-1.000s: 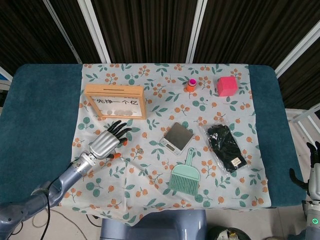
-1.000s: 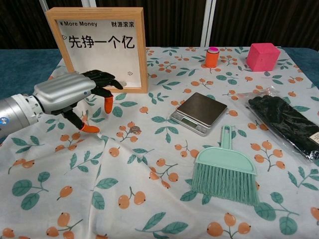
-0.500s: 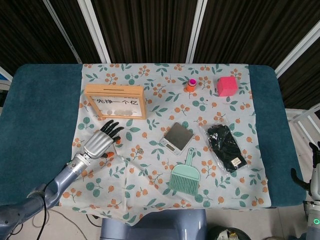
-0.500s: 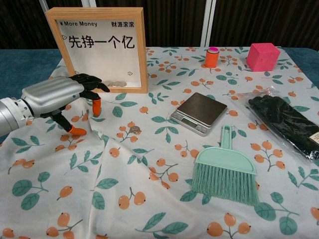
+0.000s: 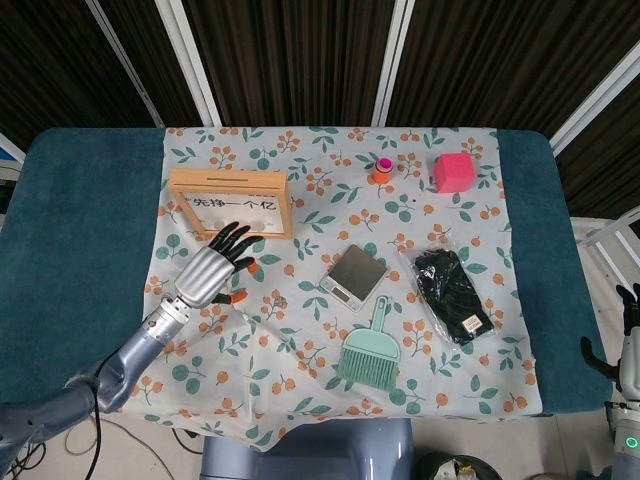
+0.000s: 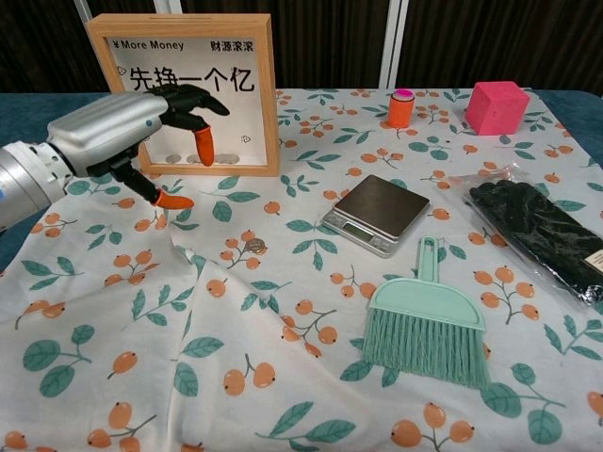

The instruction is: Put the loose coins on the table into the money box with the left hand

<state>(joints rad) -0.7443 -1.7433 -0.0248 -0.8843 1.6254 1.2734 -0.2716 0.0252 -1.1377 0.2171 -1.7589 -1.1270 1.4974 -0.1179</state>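
I'm holding my left hand (image 6: 127, 132) raised over the floral cloth (image 6: 283, 358), fingers spread and lightly curled, orange-tipped and gripping nothing. Its shell is showing as smooth brushed silver, with dark fingers (image 5: 236, 242) fanning toward the money box (image 6: 184, 89). That box is standing upright just beyond the fingertips: a light wooden frame around a clear pane with printed characters, and several flat coins are lying at its bottom, partly masked by my fingers in the chest view. 1 loose coin (image 6: 252, 246), small, round and dull grey, is lying on the cloth nearer the robot and to the right of the hand, well apart from it; from the head camera it's showing only as a speck (image 5: 281, 301). My right hand (image 5: 630, 335) is sitting cut off at the head frame's edge, too little visible to tell its pose. Right of the coin, a metal-topped scale (image 6: 377, 213) and a mint plastic brush (image 6: 429, 325) are lying flat.
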